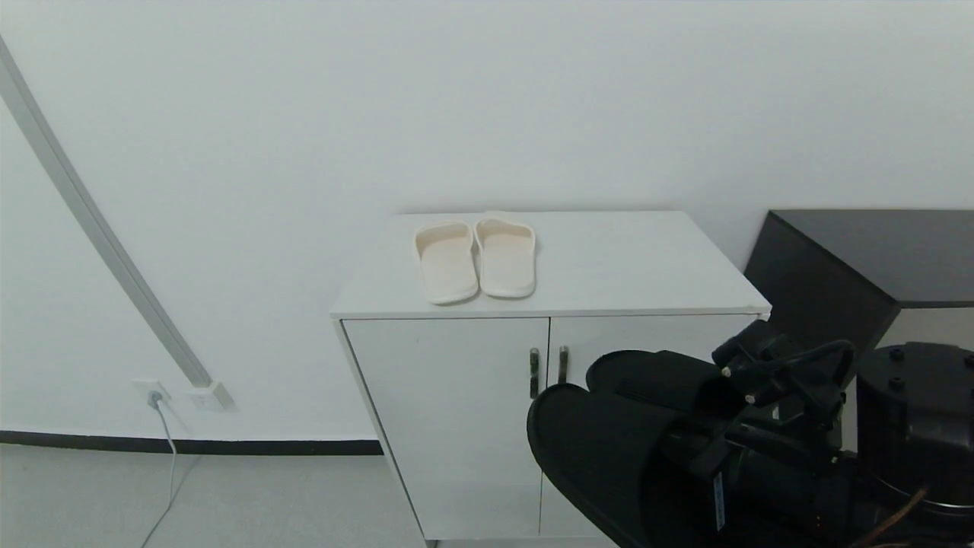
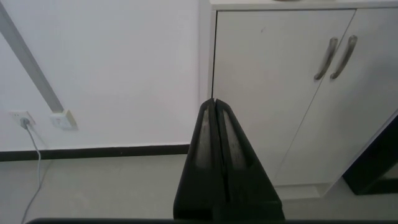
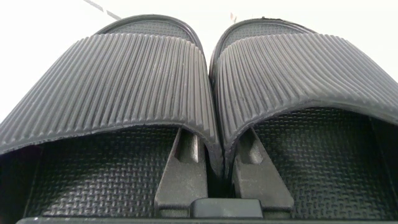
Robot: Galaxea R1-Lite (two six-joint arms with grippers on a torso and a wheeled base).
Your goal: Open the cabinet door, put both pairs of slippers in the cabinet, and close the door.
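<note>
A white two-door cabinet (image 1: 456, 426) stands against the wall with both doors shut and two metal handles (image 1: 534, 373) at the centre seam. A cream pair of slippers (image 1: 475, 259) lies side by side on its top. My right gripper (image 3: 211, 180) is shut on the black pair of slippers (image 1: 609, 449), one finger inside each slipper, clamping their inner walls together; it hangs in front of the right door. My left gripper (image 2: 215, 112) is shut with nothing in it, low and left of the cabinet (image 2: 280, 93), whose handles (image 2: 336, 57) appear beyond it.
A black table (image 1: 860, 266) stands right of the cabinet. A wall socket with a plugged cable (image 1: 156, 399) and a slanted grey conduit (image 1: 91, 221) are on the wall to the left. Open grey floor (image 1: 190, 495) lies left of the cabinet.
</note>
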